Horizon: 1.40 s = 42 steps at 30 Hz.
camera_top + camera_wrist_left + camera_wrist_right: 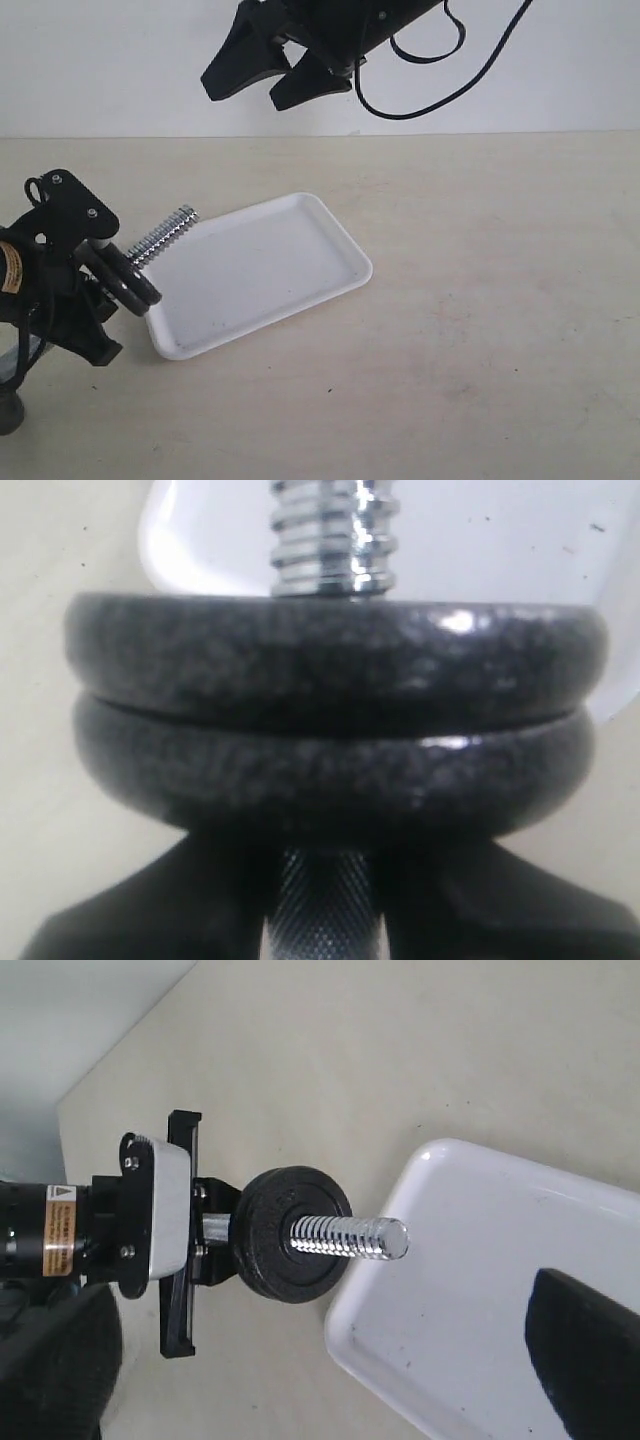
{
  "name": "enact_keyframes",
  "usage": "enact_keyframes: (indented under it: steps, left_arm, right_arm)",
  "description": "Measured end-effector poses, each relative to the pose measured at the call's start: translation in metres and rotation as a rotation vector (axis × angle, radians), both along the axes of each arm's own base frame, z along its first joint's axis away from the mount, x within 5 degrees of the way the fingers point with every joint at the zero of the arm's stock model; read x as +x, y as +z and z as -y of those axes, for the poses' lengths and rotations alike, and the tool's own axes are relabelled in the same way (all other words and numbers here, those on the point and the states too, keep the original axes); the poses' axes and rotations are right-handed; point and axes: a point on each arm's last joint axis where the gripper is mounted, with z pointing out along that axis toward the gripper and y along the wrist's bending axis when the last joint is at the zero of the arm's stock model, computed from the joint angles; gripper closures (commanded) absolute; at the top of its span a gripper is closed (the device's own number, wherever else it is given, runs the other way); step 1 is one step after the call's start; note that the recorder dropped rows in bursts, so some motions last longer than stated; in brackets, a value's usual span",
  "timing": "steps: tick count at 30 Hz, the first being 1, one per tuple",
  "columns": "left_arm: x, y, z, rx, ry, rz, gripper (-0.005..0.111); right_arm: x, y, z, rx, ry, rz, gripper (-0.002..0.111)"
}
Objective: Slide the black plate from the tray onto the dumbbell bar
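My left gripper point(100, 272) is shut on the knurled middle of the dumbbell bar point(322, 910) at the table's left side. The bar's threaded chrome end point(170, 233) points over the far left corner of the white tray point(262, 270). Two black discs sit stacked on the bar against the fingers. The black plate point(335, 655) is the one nearer the threaded tip, and the second disc point(335, 780) lies behind it. In the right wrist view the plate point(270, 1260) faces the camera with the thread point(350, 1235) through its hole. My right gripper point(245, 97) hangs open and empty high above the tray.
The tray's floor point(480, 1290) is bare white with a few dark specks. One right finger point(585, 1350) shows dark over it. A black cable point(430, 85) loops from the right arm. Beige tabletop point(480, 300) spreads to the right.
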Motion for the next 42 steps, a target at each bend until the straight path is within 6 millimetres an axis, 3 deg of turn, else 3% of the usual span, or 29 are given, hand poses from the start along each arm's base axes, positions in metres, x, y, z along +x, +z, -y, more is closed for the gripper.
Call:
enact_keyframes:
  steps: [15,25,31,42]
  left_arm:
    - [-0.003,-0.001,0.003,-0.143,0.133,-0.058,0.102]
    - [0.002,0.0,-0.016,-0.242,0.317,-0.07,0.102]
    - [0.01,0.003,-0.026,-0.242,0.368,-0.128,0.102]
    - [0.038,0.003,-0.026,-0.247,0.396,-0.217,0.102]
  right_arm:
    - [0.001,-0.008,0.006,-0.108,0.018,0.045,0.003]
    - [0.001,-0.008,0.006,-0.112,0.013,0.041,0.003]
    - [0.001,-0.008,0.006,-0.112,0.013,0.041,0.003]
    - [0.001,-0.008,0.006,-0.112,0.012,0.04,0.003]
